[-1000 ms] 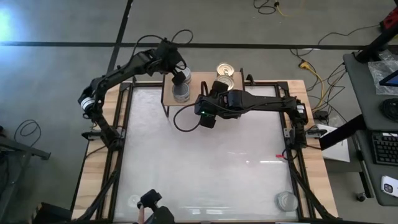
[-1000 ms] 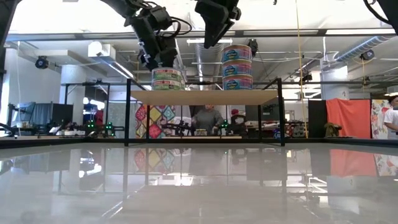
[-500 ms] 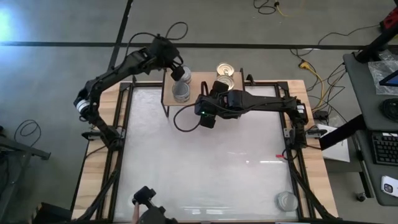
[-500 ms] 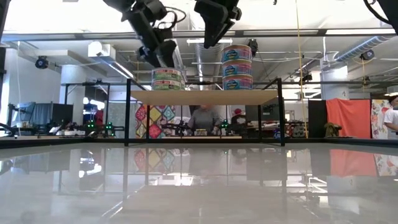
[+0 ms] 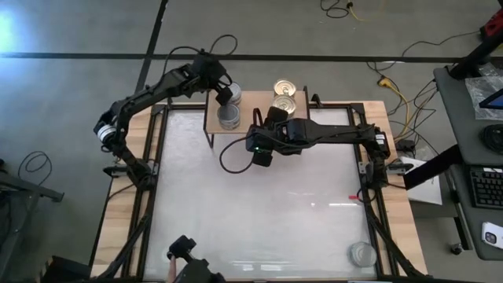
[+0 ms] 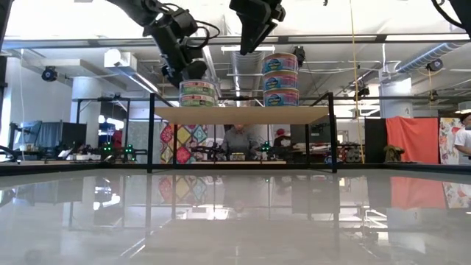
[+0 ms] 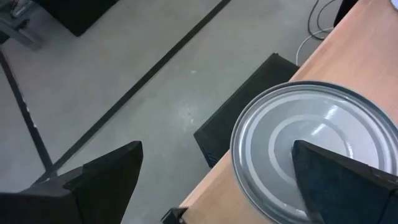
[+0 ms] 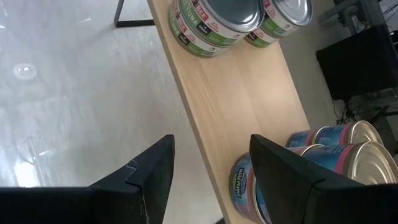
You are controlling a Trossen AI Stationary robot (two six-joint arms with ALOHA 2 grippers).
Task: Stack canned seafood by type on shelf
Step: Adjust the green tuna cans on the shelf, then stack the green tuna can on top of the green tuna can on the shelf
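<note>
- We see the shelf [image 5: 250, 118] at the far edge of the table [image 5: 259, 212]; in the low view its wood top [image 6: 241, 114] sits on thin black legs.
- Silver-top tins [image 5: 229, 116] stand toward the shelf's left end, green-labelled, two high in the low view [image 6: 198, 93]. The right wrist view shows two such stacks side by side [image 8: 219, 22]; from above the far one is partly under the left arm.
- Gold-top tins [image 5: 284, 103] w/ blue-pink labels stand toward the right end, three high in the low view [image 6: 280, 76]. One gold top [image 5: 284, 86] sits at the far edge; we can't tell how many tins are under it.
- Left gripper [image 5: 223, 92] hangs over the silver tins. Its wrist view shows two dark fingers [image 7: 106, 177] spread wide apart, nothing between, w/ a silver lid [image 7: 311, 146] below, cut off at the frame edge.
- Right gripper [image 5: 262, 151] is over the table just in front of the shelf, near the gold tins; fingers [image 8: 146, 177] parted, empty.
- Low view cuts off both arms at the top.
- Something dark [image 5: 189, 263] pokes in at the near table edge, too cut off to identify.
</note>
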